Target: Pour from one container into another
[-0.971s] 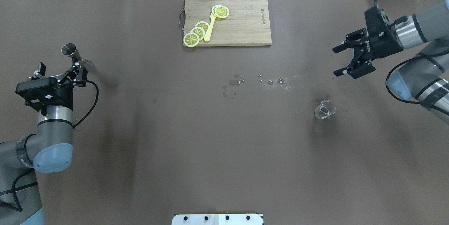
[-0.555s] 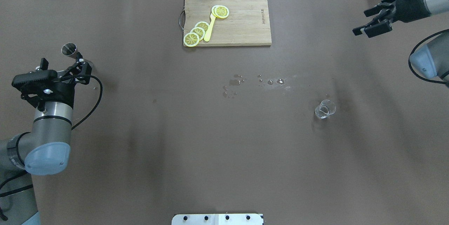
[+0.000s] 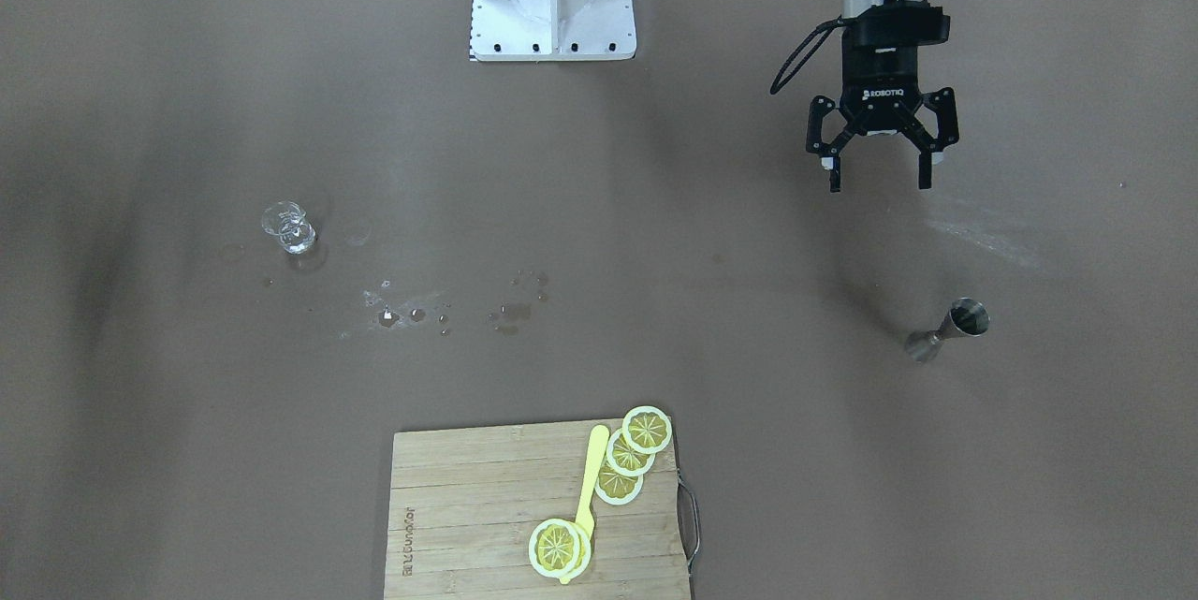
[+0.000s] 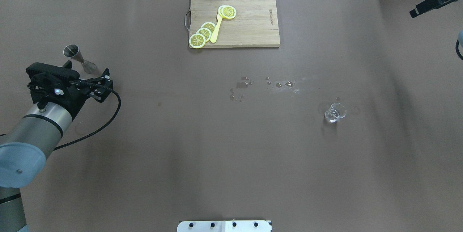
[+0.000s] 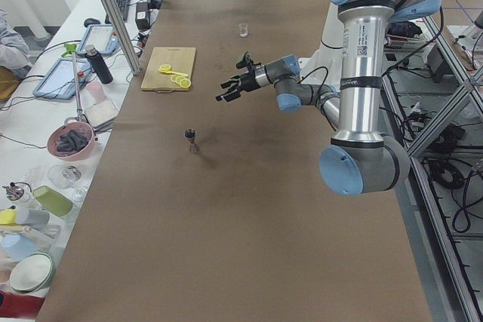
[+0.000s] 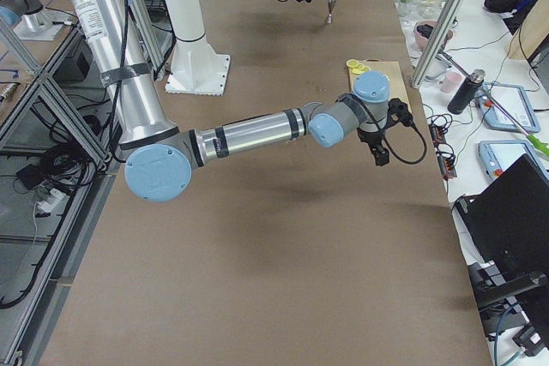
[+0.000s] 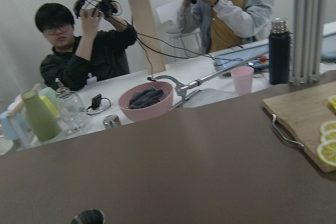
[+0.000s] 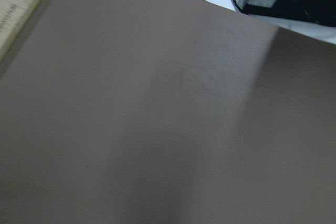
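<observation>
The clear glass beaker (image 4: 335, 112) stands upright and alone on the brown table, right of the middle, also seen in the front view (image 3: 288, 227). The steel jigger (image 4: 77, 57) stands at the far left (image 3: 950, 330); its rim shows at the bottom edge of the left wrist view (image 7: 86, 216). My left gripper (image 3: 880, 177) is open and empty, hanging apart from the jigger on the robot's side of it (image 4: 106, 84). My right gripper (image 4: 430, 5) is at the far right edge, well away from the beaker. Only one finger shows, standing alone, so it reads as open.
A wooden cutting board (image 4: 253, 25) with lemon slices (image 4: 202, 33) and a yellow pick lies at the back middle. Water drops (image 4: 267, 83) spot the table centre. The robot's white base plate (image 4: 224, 226) is at the near edge. People and dishes show beyond the far edge (image 7: 147, 100).
My left gripper has drawn back from the jigger, which stays standing. My right arm has swung away to the far right edge, farther from the beaker.
</observation>
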You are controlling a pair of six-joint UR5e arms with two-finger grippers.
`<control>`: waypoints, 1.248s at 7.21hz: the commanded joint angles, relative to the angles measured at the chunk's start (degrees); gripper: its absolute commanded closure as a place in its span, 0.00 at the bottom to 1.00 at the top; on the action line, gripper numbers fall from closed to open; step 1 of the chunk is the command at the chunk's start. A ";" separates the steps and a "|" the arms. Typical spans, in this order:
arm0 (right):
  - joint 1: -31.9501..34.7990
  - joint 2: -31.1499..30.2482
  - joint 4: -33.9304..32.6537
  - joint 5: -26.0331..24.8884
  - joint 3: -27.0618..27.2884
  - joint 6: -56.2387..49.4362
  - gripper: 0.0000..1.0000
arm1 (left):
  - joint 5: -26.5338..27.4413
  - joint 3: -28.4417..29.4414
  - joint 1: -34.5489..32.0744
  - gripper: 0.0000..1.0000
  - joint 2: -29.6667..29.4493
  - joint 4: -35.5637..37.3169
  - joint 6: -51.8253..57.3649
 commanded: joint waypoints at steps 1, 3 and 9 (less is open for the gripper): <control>1.84 -1.45 -8.75 -5.50 1.52 0.40 0.00 | -14.16 0.04 -3.96 0.02 0.05 -5.40 2.99; 4.82 -4.01 -15.55 -3.93 1.79 0.49 0.00 | -36.00 0.30 -12.56 0.02 -0.56 -8.22 4.81; 7.39 -14.73 -20.53 3.29 4.87 2.43 0.00 | -78.26 8.71 -50.61 0.02 1.46 18.78 32.08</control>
